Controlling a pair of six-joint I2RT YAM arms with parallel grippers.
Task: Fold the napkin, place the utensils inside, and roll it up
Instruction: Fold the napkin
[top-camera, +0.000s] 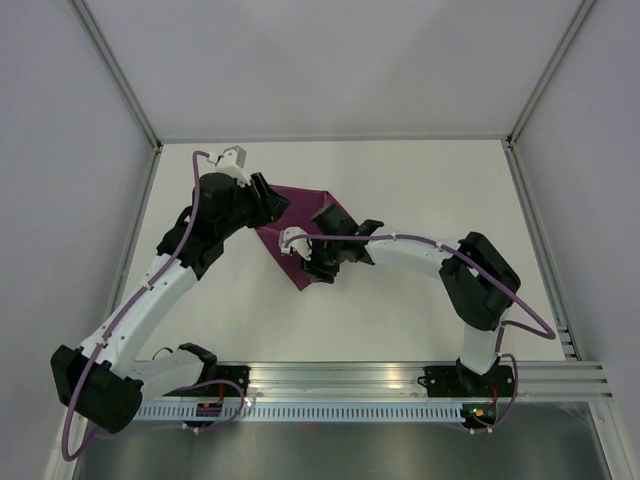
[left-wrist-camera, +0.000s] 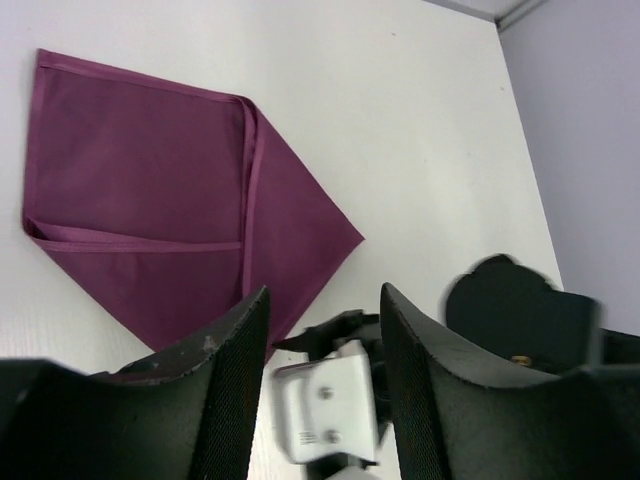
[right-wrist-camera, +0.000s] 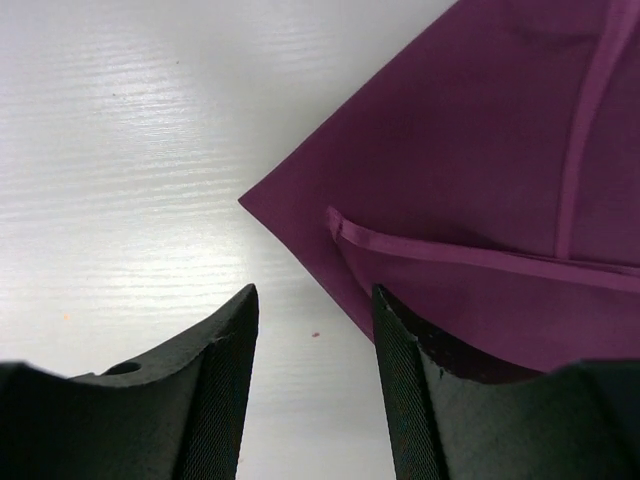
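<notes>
The purple-maroon napkin (top-camera: 305, 198) lies folded on the white table, with hemmed flaps laid over each other. It is partly hidden under both arms. It shows well in the left wrist view (left-wrist-camera: 150, 170). In the right wrist view (right-wrist-camera: 480, 170) one of its corners points left. My left gripper (top-camera: 276, 206) hovers over the napkin's left part, open and empty (left-wrist-camera: 325, 300). My right gripper (top-camera: 310, 270) is low at the napkin's near corner, open and empty (right-wrist-camera: 315, 300), with its right finger (right-wrist-camera: 420, 370) over the cloth's edge. No utensils are in view.
The white table (top-camera: 400, 320) has grey walls at the back and both sides. A metal rail (top-camera: 400, 385) carries the arm bases at the near edge. The right wrist's white camera housing (left-wrist-camera: 330, 410) shows between my left fingers.
</notes>
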